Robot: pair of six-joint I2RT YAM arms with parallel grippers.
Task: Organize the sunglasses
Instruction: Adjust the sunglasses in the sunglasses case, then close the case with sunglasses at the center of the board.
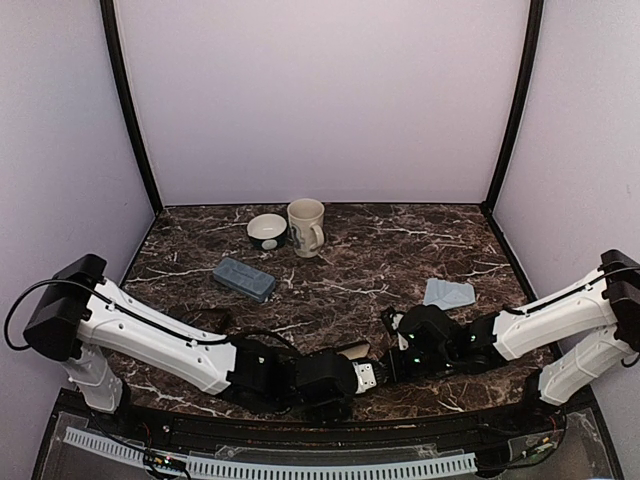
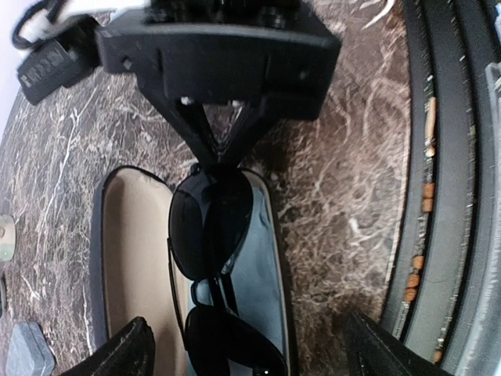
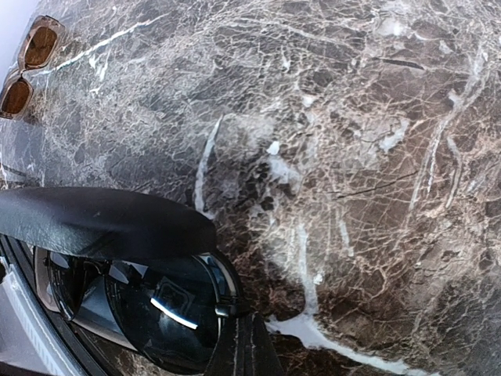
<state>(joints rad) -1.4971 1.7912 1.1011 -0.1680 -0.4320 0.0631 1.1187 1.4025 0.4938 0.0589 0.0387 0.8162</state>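
The black sunglasses [image 2: 211,235] lie folded inside an open black case [image 2: 129,243], on its grey-blue cloth, beside the beige lining. My left gripper [image 2: 254,348] hovers over them, open wide, one finger on each side and neither touching. My right gripper [image 3: 246,348] is shut, its tips against the hinge end of the black sunglasses [image 3: 156,313], under the case's raised lid [image 3: 102,223]. The brownish sunglasses [image 3: 27,63] lie on the marble far off, in the top left corner of the right wrist view. In the top view both grippers meet at the case [image 1: 350,352] near the front edge.
A grey-blue rectangular case [image 1: 244,278] lies left of centre. A white bowl [image 1: 267,230] and a cream mug [image 1: 306,226] stand at the back. A grey cloth [image 1: 449,293] lies at the right. The table's black front rail [image 2: 438,196] runs close to the case.
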